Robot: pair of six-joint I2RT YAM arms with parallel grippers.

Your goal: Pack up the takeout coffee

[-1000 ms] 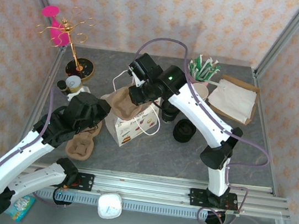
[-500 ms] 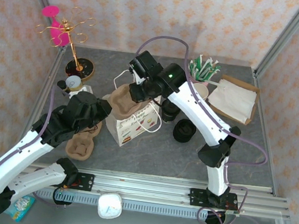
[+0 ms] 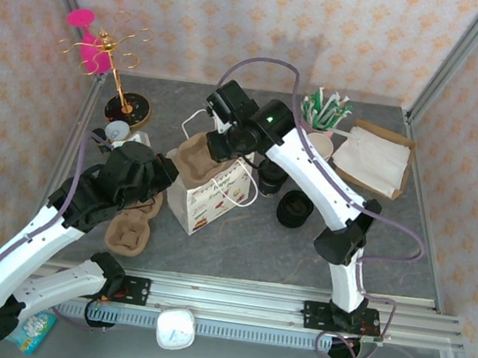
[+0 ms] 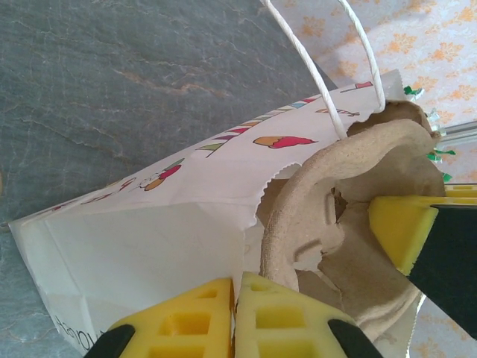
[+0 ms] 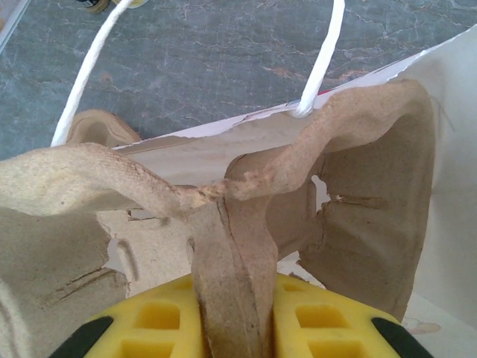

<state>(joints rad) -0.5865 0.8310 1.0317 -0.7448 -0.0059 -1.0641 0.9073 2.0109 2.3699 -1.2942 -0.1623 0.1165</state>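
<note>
My right gripper [image 5: 232,298] is shut on the middle ridge of a brown pulp cup carrier [image 5: 358,209], holding it face up in the mouth of the white paper bag [image 3: 210,204]. In the top view that gripper [image 3: 218,146] is above the bag, with the carrier [image 3: 194,160] sticking out at the bag's upper left. My left gripper [image 4: 235,289] is shut on the bag's [image 4: 149,239] rim, right beside the carrier [image 4: 350,171]. A small dark cup [image 3: 100,136], possibly the takeout coffee, peeks out by my left arm.
A second pulp carrier [image 3: 129,235] lies at the front left. A stack of black cups [image 3: 270,179] and a black pile of lids [image 3: 294,209] stand right of the bag. Behind them are a cup of stirrers [image 3: 323,120] and a napkin tray [image 3: 371,157]; a gold stand [image 3: 121,65] is at the back left.
My left gripper has closed on the bag's rim and edged up towards the bag. The right gripper has lowered the carrier slightly into the bag.
</note>
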